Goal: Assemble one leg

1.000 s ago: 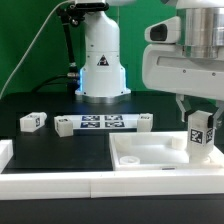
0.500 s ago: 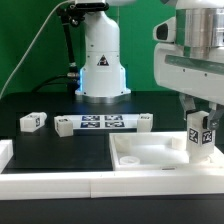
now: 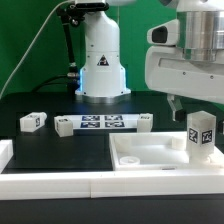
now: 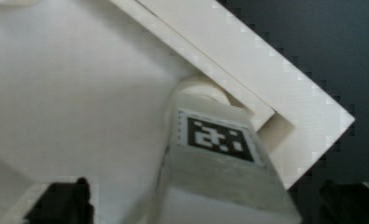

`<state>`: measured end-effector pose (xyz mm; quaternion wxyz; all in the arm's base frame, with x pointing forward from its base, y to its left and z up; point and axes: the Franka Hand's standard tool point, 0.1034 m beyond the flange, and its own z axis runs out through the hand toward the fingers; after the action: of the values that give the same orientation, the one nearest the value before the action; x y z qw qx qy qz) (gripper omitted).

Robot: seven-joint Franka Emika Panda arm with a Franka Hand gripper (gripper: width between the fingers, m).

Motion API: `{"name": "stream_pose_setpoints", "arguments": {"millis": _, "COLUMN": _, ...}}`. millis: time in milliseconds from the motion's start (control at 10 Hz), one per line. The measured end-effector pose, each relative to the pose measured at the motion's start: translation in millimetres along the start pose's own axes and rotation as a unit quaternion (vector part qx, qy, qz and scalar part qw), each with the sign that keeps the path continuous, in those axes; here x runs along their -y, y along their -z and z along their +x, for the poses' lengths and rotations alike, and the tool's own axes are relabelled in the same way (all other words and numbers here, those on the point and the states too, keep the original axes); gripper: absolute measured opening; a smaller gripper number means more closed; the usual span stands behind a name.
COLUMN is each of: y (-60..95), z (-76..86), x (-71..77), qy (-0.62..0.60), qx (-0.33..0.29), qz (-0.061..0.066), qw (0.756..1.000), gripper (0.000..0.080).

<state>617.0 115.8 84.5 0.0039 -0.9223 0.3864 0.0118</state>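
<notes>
**Fingers wide, leg standing in the panel's corner**

Nearest the exterior camera, a white ledge [image 3: 60, 186] runs along the front of the black table [image 3: 60, 150]. Just behind it lies the large white panel [image 3: 150, 155] with its raised rim. The leg [image 3: 201, 135] stands upright on the panel, in the corner at the exterior view's right, with its black-and-white tag facing the camera.

My gripper [image 4: 216, 204] hangs directly over the leg. In the wrist view my fingers [image 4: 65, 200] sit dark on either side of the post with clear space between each one and the leg, so they are spread wide and hold nothing. That view also shows the leg's far end meeting the panel right beside the rim, at a small rounded spot in the corner. I cannot tell whether it is seated there.

Farther back, the marker board [image 3: 100, 123] lies flat across the table. A small tagged white block [image 3: 32, 121] lies well off toward the exterior view's left. Behind them all is my white base [image 3: 103, 60].
</notes>
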Motion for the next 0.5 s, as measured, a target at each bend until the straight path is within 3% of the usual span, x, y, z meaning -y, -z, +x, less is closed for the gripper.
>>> {"name": "stream_pose_setpoints", "arguments": {"millis": 500, "y": 0.0, "z": 0.1, "x": -0.1, "qy": 0.276, "qx": 0.0, "qz": -0.001, "qw": 0.961, "gripper": 0.0649}}
